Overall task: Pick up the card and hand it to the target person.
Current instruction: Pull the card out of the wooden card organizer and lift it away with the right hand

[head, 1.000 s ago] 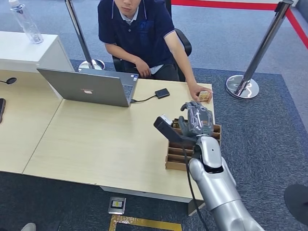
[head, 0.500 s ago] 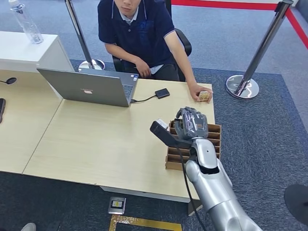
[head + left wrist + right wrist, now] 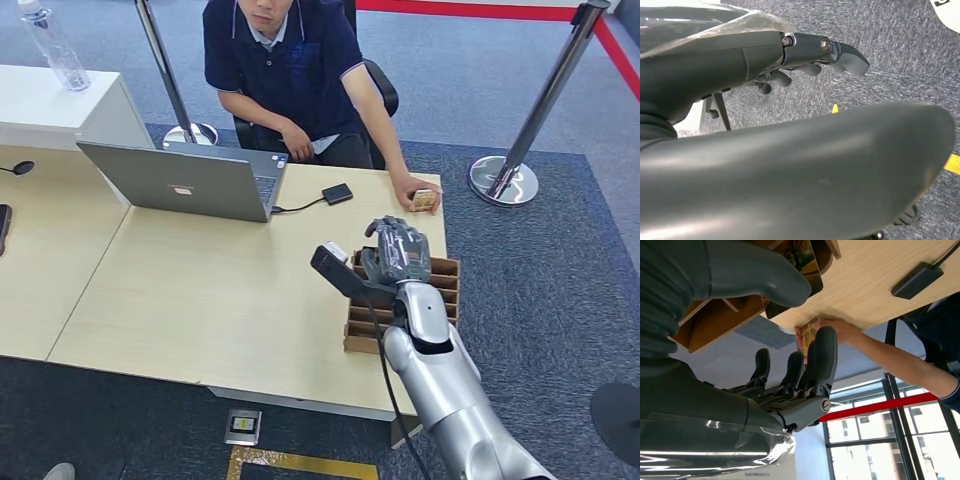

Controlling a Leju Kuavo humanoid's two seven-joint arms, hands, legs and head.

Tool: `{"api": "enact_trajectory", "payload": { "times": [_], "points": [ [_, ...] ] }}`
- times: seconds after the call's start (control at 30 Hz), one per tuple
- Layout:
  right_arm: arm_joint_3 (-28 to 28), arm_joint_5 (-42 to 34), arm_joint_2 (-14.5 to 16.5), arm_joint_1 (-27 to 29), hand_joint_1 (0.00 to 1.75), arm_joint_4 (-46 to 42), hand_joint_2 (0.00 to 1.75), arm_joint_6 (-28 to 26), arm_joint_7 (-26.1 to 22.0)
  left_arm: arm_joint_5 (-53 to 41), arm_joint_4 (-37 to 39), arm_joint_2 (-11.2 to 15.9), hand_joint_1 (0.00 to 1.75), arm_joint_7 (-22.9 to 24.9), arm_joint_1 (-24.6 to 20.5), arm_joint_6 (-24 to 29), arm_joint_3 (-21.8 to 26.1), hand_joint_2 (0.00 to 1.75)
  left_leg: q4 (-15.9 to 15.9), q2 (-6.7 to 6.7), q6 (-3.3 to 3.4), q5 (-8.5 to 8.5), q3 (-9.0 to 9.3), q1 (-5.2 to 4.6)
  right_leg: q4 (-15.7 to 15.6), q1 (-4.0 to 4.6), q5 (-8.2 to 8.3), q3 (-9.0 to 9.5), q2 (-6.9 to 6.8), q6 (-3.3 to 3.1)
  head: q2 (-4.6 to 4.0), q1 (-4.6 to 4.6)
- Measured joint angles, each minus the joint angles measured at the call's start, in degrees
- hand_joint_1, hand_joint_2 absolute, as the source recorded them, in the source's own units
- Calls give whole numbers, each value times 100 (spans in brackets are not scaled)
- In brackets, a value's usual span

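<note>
- A card [image 3: 800, 262] with a printed picture is seen standing in the wooden holder [image 3: 445, 275], just under the thumb of the right hand [image 3: 398, 250].
- The right hand is held over the holder, fingers [image 3: 821, 360] curled but apart from the thumb; nothing is clamped.
- Whether the left hand [image 3: 821, 50] is closed cannot be told.
- A small object [image 3: 425, 200] is held by the person's hand [image 3: 411, 190] at the table [image 3: 196, 290] edge.

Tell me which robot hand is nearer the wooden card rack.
Right. The right hand hovers directly over the wooden card rack on the desk. The left hand hangs low over the grey carpet, away from the rack.
</note>
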Motion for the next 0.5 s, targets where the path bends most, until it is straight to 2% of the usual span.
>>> {"api": "enact_trajectory", "payload": {
  "times": [0.3, 0.5],
  "points": [
    [0, -11, -13, -10, 76, 66, 175, 3, 80, -8, 5, 0, 0, -1, 2, -2, 0, 0, 0, 0, 0, 0, 0, 0, 0, 0, 0, 0, 0, 0, 0, 0],
    [0, -28, -24, -10, 76, 117, 175, 1, 86, -11, 6, 0, 0, 0, 3, -10, 0, 0, 0, 0, 0, 0, 0, 0, 0, 0, 0, -1, 0, 0, 0, 1]
  ]
}}
